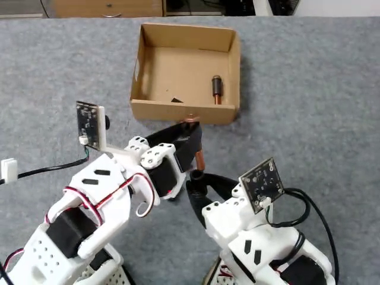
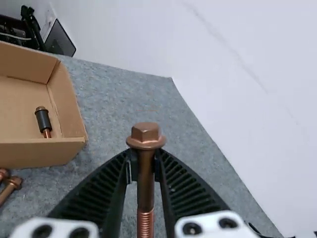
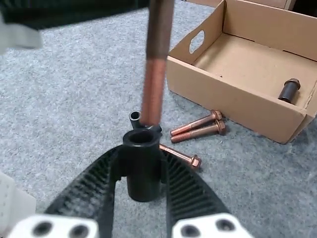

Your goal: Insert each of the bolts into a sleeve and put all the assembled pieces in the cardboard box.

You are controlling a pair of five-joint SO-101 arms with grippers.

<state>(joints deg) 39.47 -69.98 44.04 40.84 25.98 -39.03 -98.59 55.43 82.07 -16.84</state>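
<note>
Bolt: you have a copper-coloured bolt [image 2: 144,188] in the left pincer [image 2: 145,157], with its hex head just past the fingertips and its shank running back between the jaws.
Sleeve: a black sleeve [image 3: 142,171] stands upright with its open mouth up, held in the right pincer [image 3: 141,156] well above the desk [image 1: 309,130].
Meeting point: the bolt's lower end sits at the far rim of the sleeve's mouth. You cannot tell whether it has gone in.
Left pincer: clenched on the bolt's shank, just under the head.
Right pincer: clenched on the sleeve's two sides.
Cardboard box: the cardboard box [image 1: 184,111] sits open-topped on the desk, its front wall just beyond both pincers.
Assembled piece: one bolt-in-sleeve piece [image 1: 217,89] lies on the box floor, close to the side wall on your right arm's side.
Loose bolts: a pair of bolts [image 3: 198,132] lies side by side near the box's front wall, and a third bolt [image 3: 179,154] lies closer to the held sleeve.
Spare sleeve: a second sleeve [image 3: 134,118] lies on the desk just behind the held one.
</note>
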